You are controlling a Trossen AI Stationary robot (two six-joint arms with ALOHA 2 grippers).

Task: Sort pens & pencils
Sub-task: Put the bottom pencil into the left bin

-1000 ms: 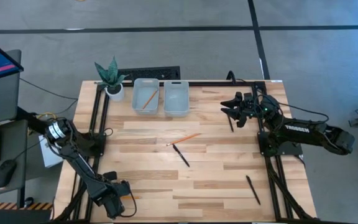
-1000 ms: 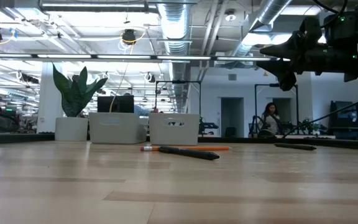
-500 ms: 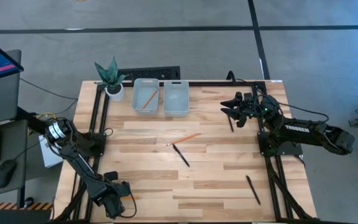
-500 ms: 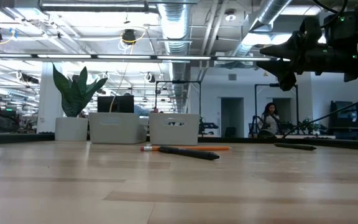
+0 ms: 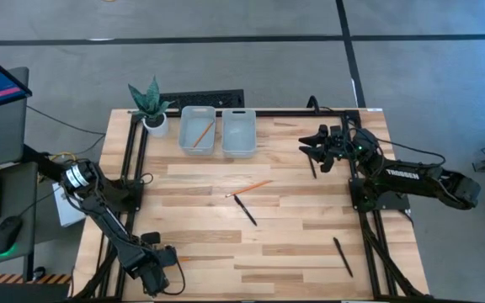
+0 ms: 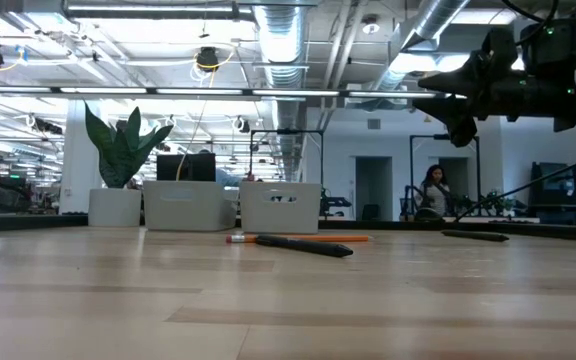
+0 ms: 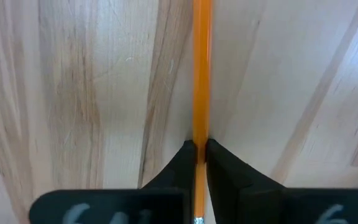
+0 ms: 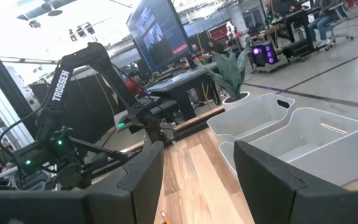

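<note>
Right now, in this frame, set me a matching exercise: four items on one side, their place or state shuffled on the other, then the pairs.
Items:
1. left gripper
2. right gripper
3. pencil in bin
4. pen by the right frame

Places or states:
A. open, raised above the table's far right part
B. lying on the near right part of the table
C. shut on a pencil at the near left corner
D. lying inside the left grey bin, next to the plant

Pairs: 1-C, 2-A, 3-D, 4-B
</note>
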